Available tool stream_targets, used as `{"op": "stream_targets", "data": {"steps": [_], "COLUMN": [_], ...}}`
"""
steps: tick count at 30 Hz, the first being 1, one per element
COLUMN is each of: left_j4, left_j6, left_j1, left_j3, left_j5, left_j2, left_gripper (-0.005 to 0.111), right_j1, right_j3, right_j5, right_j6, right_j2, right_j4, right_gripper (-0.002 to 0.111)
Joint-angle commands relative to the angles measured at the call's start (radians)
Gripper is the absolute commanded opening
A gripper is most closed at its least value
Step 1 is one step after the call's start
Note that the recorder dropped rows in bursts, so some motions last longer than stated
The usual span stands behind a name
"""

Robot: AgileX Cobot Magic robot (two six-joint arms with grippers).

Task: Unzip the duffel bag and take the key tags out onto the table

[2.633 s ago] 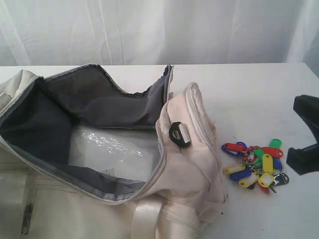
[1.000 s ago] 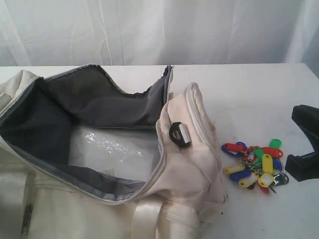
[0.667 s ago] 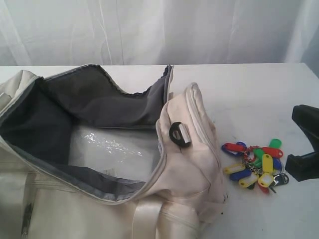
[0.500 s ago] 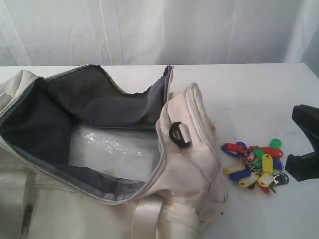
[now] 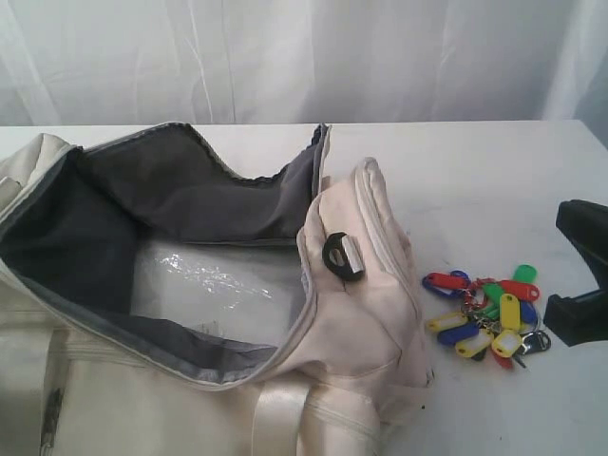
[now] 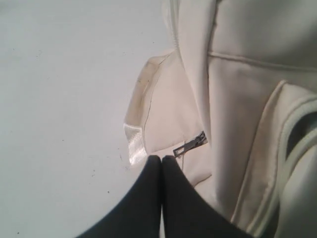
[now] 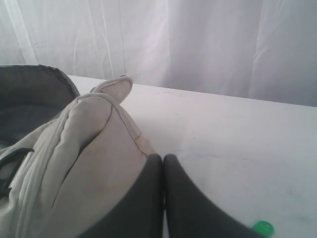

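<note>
The tags (image 5: 484, 318) lie in a loose heap on the table (image 5: 494, 171), lower right of the exterior view, just beside the bag's end but clear of it. The bag (image 5: 361, 323) gapes open across the left and centre, so I judge the job as good as done. What worries me is the right claw (image 7: 163, 157): it is clenched on nothing, fingers pressed together, and sits near the heap at the right edge of the frame. A careless swing from there could scatter the tags or shove them under the bag's slumped end. The left claw (image 6: 161, 158) is nearly shut, most likely on something thin, close by a zip pull (image 6: 190, 145) and a strap (image 6: 134, 139). If I snag either when I pull back, the bag could drag into the tags.
</note>
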Motion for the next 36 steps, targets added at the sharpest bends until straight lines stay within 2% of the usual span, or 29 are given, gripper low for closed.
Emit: {"op": "stream_targets", "data": {"steps": [1, 12, 19, 36], "left_j4": [0.007, 0.007, 0.007, 0.007], "left_j6": [0.003, 0.01, 0.109, 0.107], "left_j1": [0.023, 0.021, 0.021, 0.021], "left_j3": [0.006, 0.006, 0.006, 0.006], "left_j5": [0.011, 0.012, 0.012, 0.012], "left_j2": [-0.005, -0.005, -0.005, -0.005], "left_gripper": [0.0, 0.0, 0.0, 0.0], "right_j1": [-0.005, -0.005, -0.005, -0.005], "right_j3": [0.004, 0.004, 0.004, 0.004], "right_j5": [0.001, 0.001, 0.001, 0.001], "right_j6": [0.0, 0.0, 0.0, 0.0], "right_j2": [-0.005, -0.005, -0.005, -0.005], "right_j4": [0.0, 0.0, 0.0, 0.0], "right_gripper": [0.0, 0.0, 0.0, 0.0]}}
